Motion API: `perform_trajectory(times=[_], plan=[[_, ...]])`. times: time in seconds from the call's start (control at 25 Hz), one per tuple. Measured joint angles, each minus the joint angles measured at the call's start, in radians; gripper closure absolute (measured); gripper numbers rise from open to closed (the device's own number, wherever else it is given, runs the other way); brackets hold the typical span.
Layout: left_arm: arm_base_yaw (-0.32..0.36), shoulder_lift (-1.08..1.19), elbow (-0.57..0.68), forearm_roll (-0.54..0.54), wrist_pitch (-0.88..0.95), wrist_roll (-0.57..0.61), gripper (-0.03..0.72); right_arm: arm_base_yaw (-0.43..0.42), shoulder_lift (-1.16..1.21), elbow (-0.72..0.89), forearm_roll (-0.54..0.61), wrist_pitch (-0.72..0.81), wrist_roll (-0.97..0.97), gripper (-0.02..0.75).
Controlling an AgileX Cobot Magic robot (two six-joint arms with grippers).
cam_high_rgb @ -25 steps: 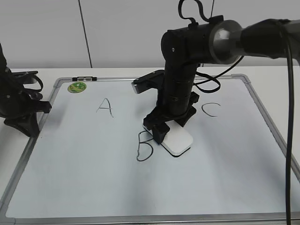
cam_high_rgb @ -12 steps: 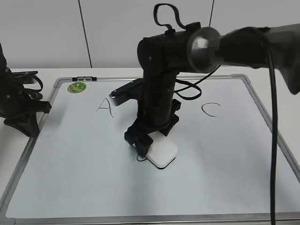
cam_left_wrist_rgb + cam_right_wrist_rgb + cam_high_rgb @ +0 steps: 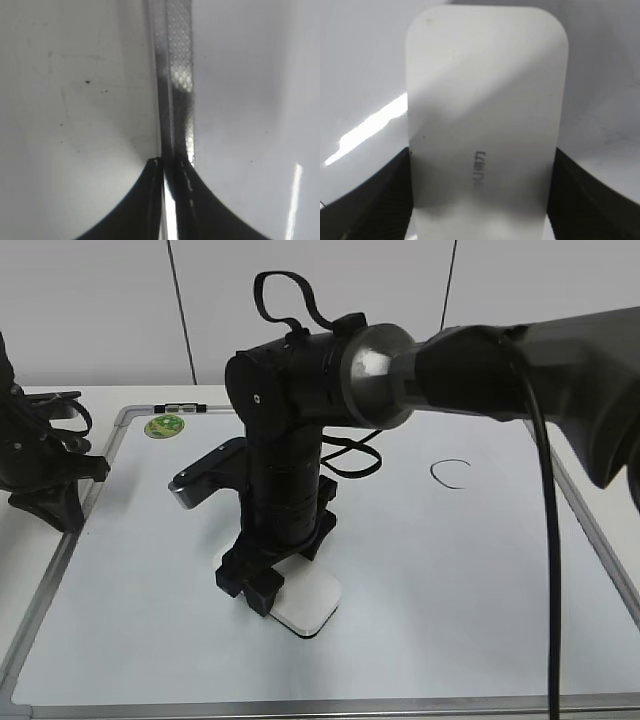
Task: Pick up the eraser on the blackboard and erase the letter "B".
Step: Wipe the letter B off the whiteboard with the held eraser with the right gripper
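My right gripper (image 3: 268,590) is shut on the eraser (image 3: 308,604), a white rounded block pressed flat on the blackboard (image 3: 450,570) at its front middle. In the right wrist view the eraser (image 3: 485,115) fills the frame, with the black fingers of the right gripper (image 3: 481,200) on both of its sides. The letter "B" does not show; the arm and eraser cover that stretch of the board. The letter "A" is hidden behind the arm. My left gripper (image 3: 55,485) is shut and empty at the board's left edge, over the metal frame (image 3: 176,90).
A black "C" (image 3: 450,473) stands on the board's right part. A round green sticker (image 3: 165,425) and a marker (image 3: 180,407) lie at the board's far left corner. The right arm and its cable span the board from the right.
My right gripper slid the eraser left and toward the front edge, across where the "B" stood. The "B" strokes seen earlier no longer show. The left arm has not moved.
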Motion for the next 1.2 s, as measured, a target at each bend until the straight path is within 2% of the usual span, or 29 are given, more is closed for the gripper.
perform_trajectory(times=[0.36,0.64,0.96,1.04,1.12,1.2], plan=[[0.000,0.000,0.000,0.002,0.000,0.000,0.656,0.008,0.010,-0.031,-0.064,0.014,0.026,0.202],[0.000,0.000,0.000,0.006,-0.002,0.000,0.656,-0.010,0.017,-0.043,-0.071,0.014,0.034,0.202],[0.000,0.000,0.000,0.008,-0.002,0.000,0.656,-0.131,0.017,-0.048,-0.066,0.008,0.060,0.202],[0.000,0.000,0.000,0.008,-0.002,0.000,0.656,-0.131,0.017,-0.048,-0.066,0.008,0.060,0.202],[0.000,0.000,0.000,0.010,-0.002,0.000,0.656,-0.202,0.017,-0.050,-0.064,0.006,0.090,0.202],[0.000,0.000,0.000,0.010,-0.002,0.000,0.656,-0.227,0.017,-0.050,-0.064,0.008,0.095,0.202]])
